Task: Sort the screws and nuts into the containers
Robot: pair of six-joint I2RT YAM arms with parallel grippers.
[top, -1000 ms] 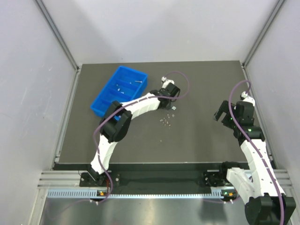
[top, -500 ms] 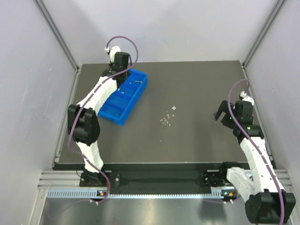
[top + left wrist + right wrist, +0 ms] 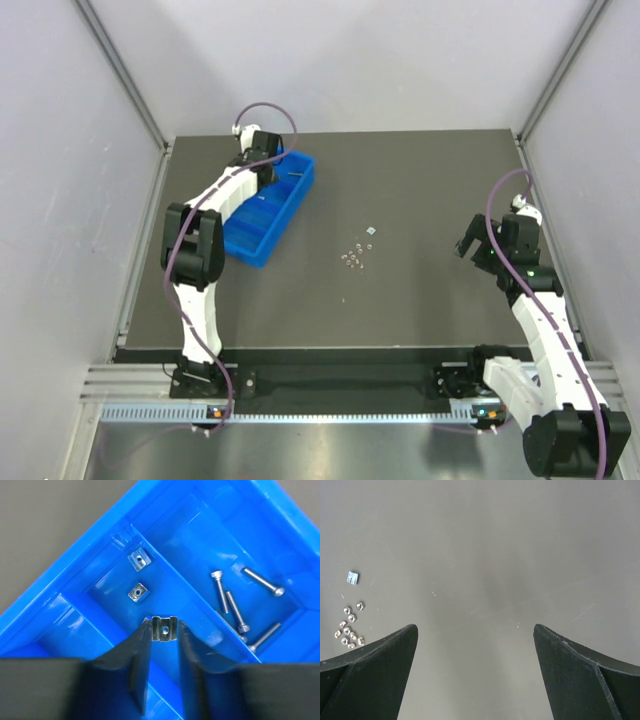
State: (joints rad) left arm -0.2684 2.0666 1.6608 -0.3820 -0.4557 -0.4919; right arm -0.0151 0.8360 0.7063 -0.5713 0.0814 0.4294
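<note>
The left end effector [image 3: 164, 632] pinches a small square nut [image 3: 164, 628] between its two dark fingertips, at lower centre of the left wrist view, directly over the blue tray [image 3: 90, 545]. The nut is silver-grey and flat-sided, with a round hole in the face turned toward the camera. Just above it in the frame, two similar nuts [image 3: 139, 560] lie on the floor of one compartment. Across a wall to the right, several thin screws [image 3: 235, 611] with small round heads lie at mixed angles.

In the overhead view the tray sits diagonally at the upper left of the dark bench [image 3: 430, 180], with the left end effector over its far end. The right end effector [image 3: 475, 627] is spread wide above bare bench at the right side. It is well apart from the loose nuts [image 3: 349, 630] clustered at the left edge of its view.
</note>
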